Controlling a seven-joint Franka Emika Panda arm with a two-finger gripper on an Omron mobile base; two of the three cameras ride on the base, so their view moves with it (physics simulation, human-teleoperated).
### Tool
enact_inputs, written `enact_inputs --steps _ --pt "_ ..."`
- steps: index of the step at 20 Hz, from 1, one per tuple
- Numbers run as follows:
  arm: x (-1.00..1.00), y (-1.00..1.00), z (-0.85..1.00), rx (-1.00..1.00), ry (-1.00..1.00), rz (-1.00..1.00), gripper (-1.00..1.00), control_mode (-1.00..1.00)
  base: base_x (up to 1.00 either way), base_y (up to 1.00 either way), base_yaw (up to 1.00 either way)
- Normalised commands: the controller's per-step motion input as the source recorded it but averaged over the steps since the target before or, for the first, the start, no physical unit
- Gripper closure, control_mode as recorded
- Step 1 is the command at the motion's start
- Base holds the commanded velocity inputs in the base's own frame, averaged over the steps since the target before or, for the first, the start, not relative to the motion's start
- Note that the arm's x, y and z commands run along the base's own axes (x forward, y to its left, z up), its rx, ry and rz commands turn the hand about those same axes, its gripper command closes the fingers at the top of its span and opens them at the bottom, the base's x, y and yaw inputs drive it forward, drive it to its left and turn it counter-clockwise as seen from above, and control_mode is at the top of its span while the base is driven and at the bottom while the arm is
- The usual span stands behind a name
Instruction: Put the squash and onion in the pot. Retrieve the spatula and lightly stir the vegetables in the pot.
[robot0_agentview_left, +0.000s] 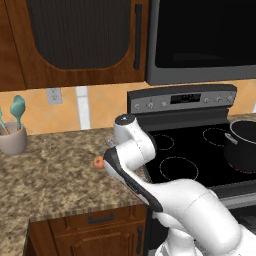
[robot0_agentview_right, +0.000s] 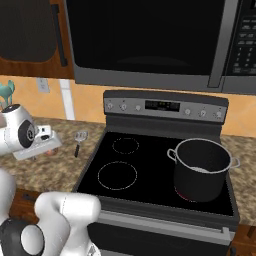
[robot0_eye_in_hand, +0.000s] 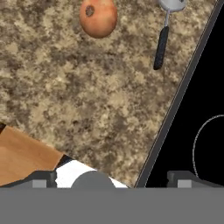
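Over the speckled granite counter (robot0_eye_in_hand: 65, 96), just left of the black stove (robot0_eye_in_hand: 197, 87), the gripper (robot0_eye_in_hand: 111, 177) hangs with its two dark fingertips (robot0_eye_in_hand: 43, 178) spread as wide as they go, holding nothing and touching nothing. Ahead of it in the hand view lies the onion (robot0_eye_in_hand: 98, 16), a pale tan-pink ball resting on the counter, well apart from the fingers. Beside the onion, nearer the stove edge, lies the spatula (robot0_eye_in_hand: 162, 41), its black handle pointing back toward the gripper and its silver head toward the wall. From the left base view the onion (robot0_agentview_left: 99, 162) shows as a small orange-red shape on the counter, just beside the arm. On the stove's front right burner stands the pot (robot0_agentview_right: 204, 167), well apart from the onion, spatula and gripper.
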Motion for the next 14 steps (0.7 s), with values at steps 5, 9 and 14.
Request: enact_inputs --steps 5,9,14 --pt "0.63 0.91 -0.27 0.02 0.0 0.0 -1.0 -1.0 0.0 0.0 0.0" --pt "0.66 0.66 -0.31 0.01 0.0 0.0 -1.0 -1.0 0.0 0.0 0.0" --pt "0.51 0.38 -0.42 0.0 0.0 -0.01 -1.0 -1.0 0.0 0.0 0.0"
